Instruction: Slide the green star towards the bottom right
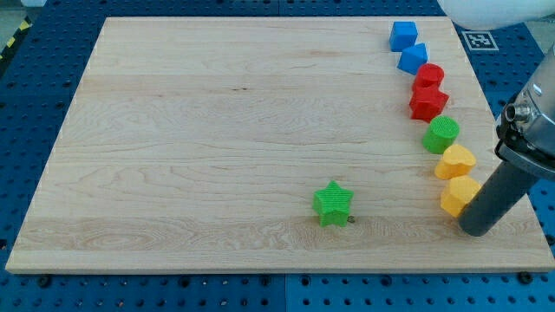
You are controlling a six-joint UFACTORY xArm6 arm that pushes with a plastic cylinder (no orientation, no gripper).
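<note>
The green star lies on the wooden board, low and right of centre. My rod comes down from the view's right edge, and my tip rests near the board's bottom right corner. The tip is far to the right of the green star and slightly lower. It is right beside the lower right of a yellow block; I cannot tell if they touch.
A column of blocks runs down the board's right side: blue cube, blue block, red cylinder, red star, green cylinder, yellow heart. A small dark mark sits at the green star's lower right.
</note>
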